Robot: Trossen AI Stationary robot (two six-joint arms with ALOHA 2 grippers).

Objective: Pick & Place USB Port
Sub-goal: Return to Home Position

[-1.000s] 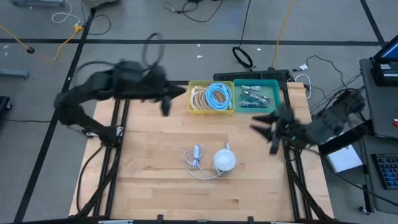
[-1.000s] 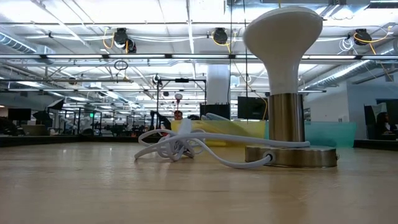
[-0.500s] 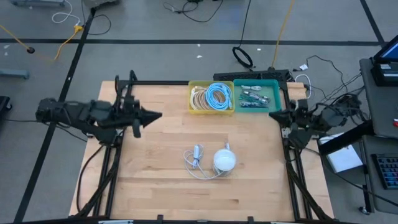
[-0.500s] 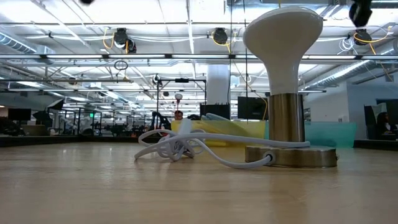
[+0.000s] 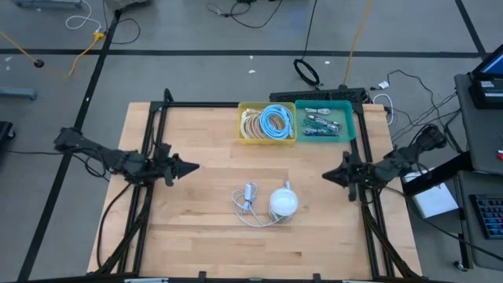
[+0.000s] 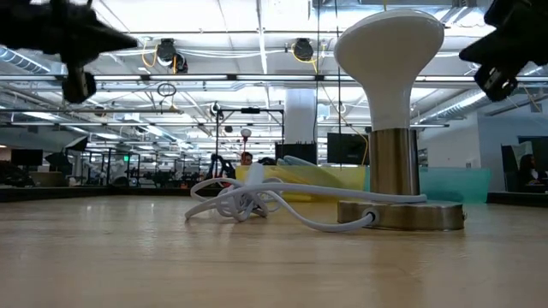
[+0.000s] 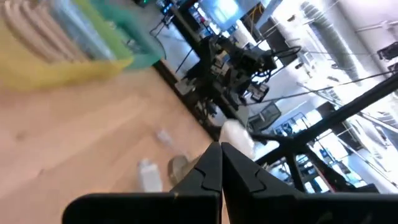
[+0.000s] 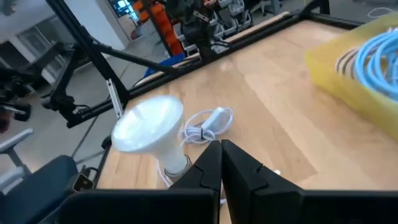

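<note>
On the near half of the wooden table (image 5: 196,244), a little right of centre, stands a white mushroom-shaped lamp (image 5: 284,202) on a brass stem and round base. Its white cord (image 5: 247,203) lies in a loose tangle just to its left, with a small plug block in the heap. The cord runs into the lamp's base.

A little farther back, the two arms reach in from opposite sides at about mid-depth of the table. The left gripper (image 5: 191,167) is over the left part of the table, pointing right toward the middle. Its fingers are pressed together tip to tip, with nothing between them. The right gripper (image 5: 327,176) is over the right part of the table, pointing left. Its fingers are also pressed together and hold nothing. Both hang above the wood, well apart from the lamp and from the bins. In the low view they show only as dark shapes high in the two upper corners.

At the far edge, right of centre, two bins stand side by side and touching. The yellow bin (image 5: 267,141) on the left holds a coiled blue cable (image 5: 277,122), with a coiled tan cable (image 5: 251,124) at its left. The teal bin (image 5: 325,138) on the right holds several small grey connector pieces (image 5: 317,122); what kind they are I cannot tell.
</note>
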